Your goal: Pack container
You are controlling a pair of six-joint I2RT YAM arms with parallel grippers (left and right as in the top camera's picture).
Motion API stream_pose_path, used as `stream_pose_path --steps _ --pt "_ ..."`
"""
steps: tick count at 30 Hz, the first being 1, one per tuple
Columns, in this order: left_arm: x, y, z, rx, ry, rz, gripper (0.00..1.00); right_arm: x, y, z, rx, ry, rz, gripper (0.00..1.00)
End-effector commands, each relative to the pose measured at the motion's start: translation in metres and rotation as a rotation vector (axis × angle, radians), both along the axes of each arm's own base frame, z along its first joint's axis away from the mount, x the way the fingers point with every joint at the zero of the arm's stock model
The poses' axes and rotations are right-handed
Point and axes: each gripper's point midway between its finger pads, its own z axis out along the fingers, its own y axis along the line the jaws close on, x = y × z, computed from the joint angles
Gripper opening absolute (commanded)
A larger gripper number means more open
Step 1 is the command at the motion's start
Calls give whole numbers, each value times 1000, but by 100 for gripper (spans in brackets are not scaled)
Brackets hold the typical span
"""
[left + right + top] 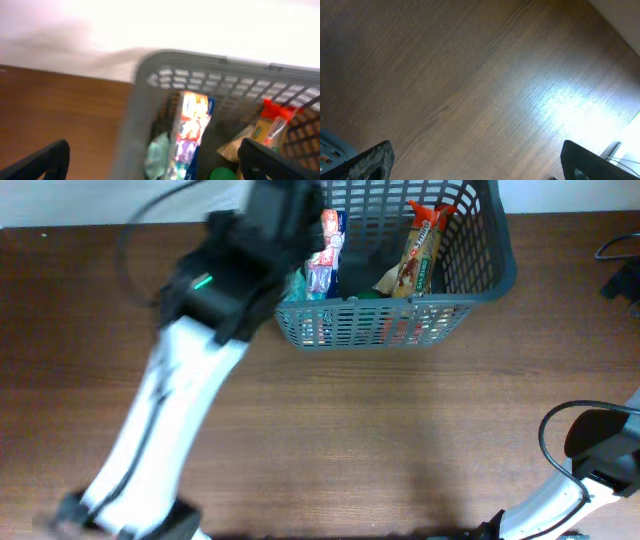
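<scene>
Basket (497,284) holds at least 2 items: pouch (325,250), snack bar (420,248). No loose items visible on table (400,430). Left gripper (155,162) and right gripper (477,162) both wide open, empty. Probably near done.

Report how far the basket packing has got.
Done: a colourful packet and an orange-topped snack bar stand inside the container. In hand: nothing; the left gripper hangs open over the container's corner, the right gripper open above the table. Left: no unpacked item shows, so perhaps nothing.
</scene>
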Motion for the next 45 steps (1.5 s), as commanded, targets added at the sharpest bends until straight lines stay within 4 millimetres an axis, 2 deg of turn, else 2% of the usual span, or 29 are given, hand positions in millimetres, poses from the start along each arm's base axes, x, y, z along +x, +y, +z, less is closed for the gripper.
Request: stream_pose_path --steps 1,4,6,14,21,23,26,31,34,40,45 --pt "-46 41 51 -6 -90 53 99 -2 -1 1 2 -8 -17 99" --pt "-83 61 62 -2 -80 53 99 -2 -1 1 2 -8 -17 99" --pt "-105 74 62 -5 -57 62 99 -2 -1 1 2 -8 -17 99" --pt "-195 128 37 -54 93 172 99 -2 -1 1 2 -8 -17 99" --pt "-247 155 46 -111 8 145 99 -2 -1 1 2 -8 -17 99" --pt "-264 163 39 -124 1 136 99 -2 -1 1 2 -8 -17 99" --pt "-285 170 17 -149 22 124 99 -2 -1 1 2 -8 -17 99" --pt "-304 179 -28 -197 78 171 99 -2 -1 1 2 -8 -17 99" --pt "-307 179 -45 -181 111 170 99 -2 -1 1 2 -7 -17 99" --pt "-306 171 -59 -181 164 144 99 -2 -1 1 2 -8 -17 99" --pt "-306 169 -60 -159 174 121 99 -2 -1 1 2 -8 -17 99"
